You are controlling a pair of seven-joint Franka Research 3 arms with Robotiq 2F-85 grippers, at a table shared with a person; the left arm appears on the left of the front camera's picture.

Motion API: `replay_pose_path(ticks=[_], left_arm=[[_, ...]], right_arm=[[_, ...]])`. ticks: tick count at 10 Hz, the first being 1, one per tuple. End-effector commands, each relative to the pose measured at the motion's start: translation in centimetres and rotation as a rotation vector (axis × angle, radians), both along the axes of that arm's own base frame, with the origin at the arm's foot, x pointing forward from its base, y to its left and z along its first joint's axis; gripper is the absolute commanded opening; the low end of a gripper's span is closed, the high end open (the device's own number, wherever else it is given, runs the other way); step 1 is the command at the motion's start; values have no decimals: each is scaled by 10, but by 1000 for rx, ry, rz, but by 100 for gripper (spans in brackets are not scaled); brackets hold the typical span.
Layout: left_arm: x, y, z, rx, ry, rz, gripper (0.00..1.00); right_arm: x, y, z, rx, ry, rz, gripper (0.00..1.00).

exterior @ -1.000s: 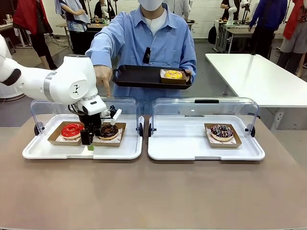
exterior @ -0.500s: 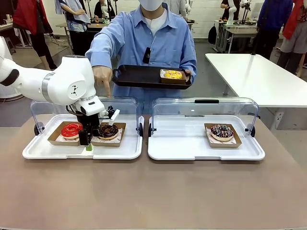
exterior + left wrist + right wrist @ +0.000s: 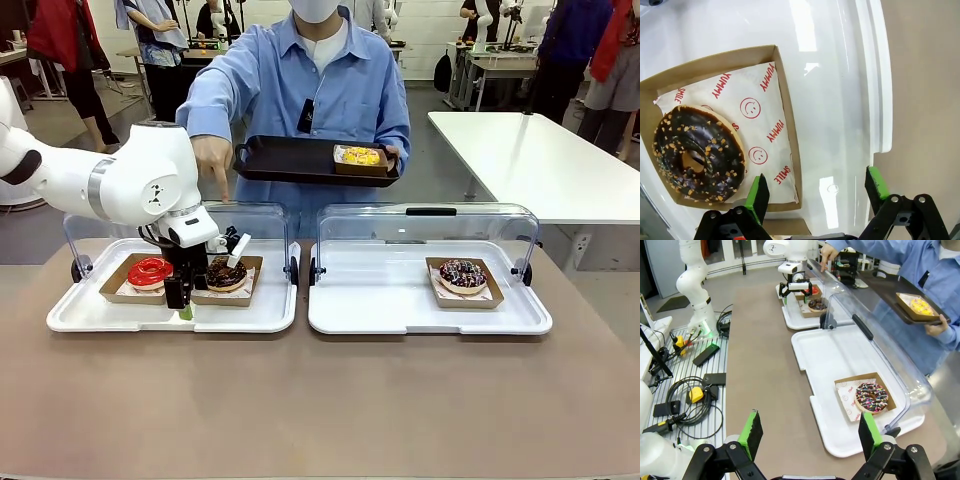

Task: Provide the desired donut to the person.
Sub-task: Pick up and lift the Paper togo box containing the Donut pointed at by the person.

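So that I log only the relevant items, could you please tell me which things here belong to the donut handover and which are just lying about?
In the job: chocolate donut, left arm, person's pointing hand, person's black tray.
Just lying about: red donut, sprinkled donut, bench cables.

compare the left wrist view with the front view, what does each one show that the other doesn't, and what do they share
Left wrist view adds: red YUMMY and SMILE print with smiley faces on the paper under the chocolate donut, and the left pincer open, an edge of the box between its pads.
Front view adds: the person pointing down with one hand and holding a black tray with a yellow donut, plus a red donut and a sprinkled donut.
Both: the chocolate donut boxed on the white tray, left pincer at it.
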State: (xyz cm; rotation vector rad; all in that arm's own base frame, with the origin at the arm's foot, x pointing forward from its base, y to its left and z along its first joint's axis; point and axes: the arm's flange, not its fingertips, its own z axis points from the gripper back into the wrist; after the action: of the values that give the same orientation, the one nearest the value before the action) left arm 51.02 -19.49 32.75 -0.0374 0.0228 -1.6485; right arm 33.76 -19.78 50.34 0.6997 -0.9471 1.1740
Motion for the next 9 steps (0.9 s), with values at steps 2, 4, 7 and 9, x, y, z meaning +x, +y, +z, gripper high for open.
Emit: replay_pose_path(ticks=[2, 4, 7, 9], left_arm=[[-3, 0, -4, 17, -40, 7, 47], [-2, 0, -4, 24, -46, 8, 0], [-2, 0, -4, 25, -50, 16, 12], [-2, 0, -4, 26, -51, 17, 0]], right_arm=[[-1, -2, -1, 0, -1, 11, 100], [-1, -2, -1, 0, -1, 11, 100], [-1, -2, -1, 0, -1, 11, 100], [-1, -2, -1, 0, -1, 11, 100]])
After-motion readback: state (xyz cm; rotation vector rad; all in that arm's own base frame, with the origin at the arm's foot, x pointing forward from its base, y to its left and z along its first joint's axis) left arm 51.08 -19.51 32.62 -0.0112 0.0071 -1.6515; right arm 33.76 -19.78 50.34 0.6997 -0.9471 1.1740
